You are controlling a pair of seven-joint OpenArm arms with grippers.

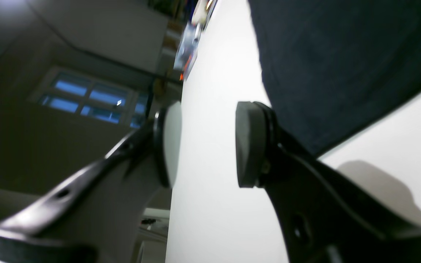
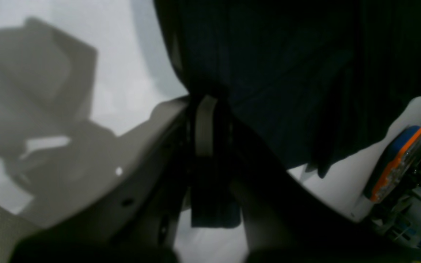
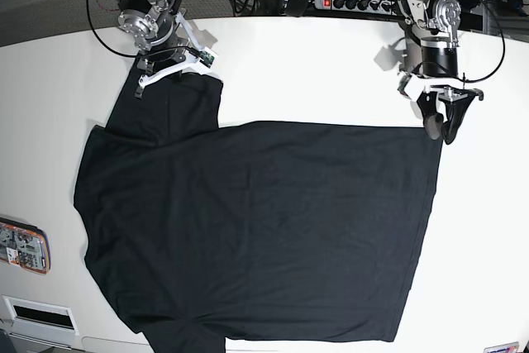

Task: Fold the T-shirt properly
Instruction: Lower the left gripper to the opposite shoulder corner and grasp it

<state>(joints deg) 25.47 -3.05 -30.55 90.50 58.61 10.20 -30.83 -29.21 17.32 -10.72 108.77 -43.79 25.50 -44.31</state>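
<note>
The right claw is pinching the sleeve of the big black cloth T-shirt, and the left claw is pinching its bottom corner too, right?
Not quite. The left claw is open and pinches nothing: the left wrist view shows only white table between its pads. The right claw does pinch the sleeve of the big black cloth T-shirt.

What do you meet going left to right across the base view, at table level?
Orange-edged device at the left edge → right gripper, shut on the sleeve → T-shirt spread flat → left gripper, jaws apart at the shirt's upper right corner.
</note>
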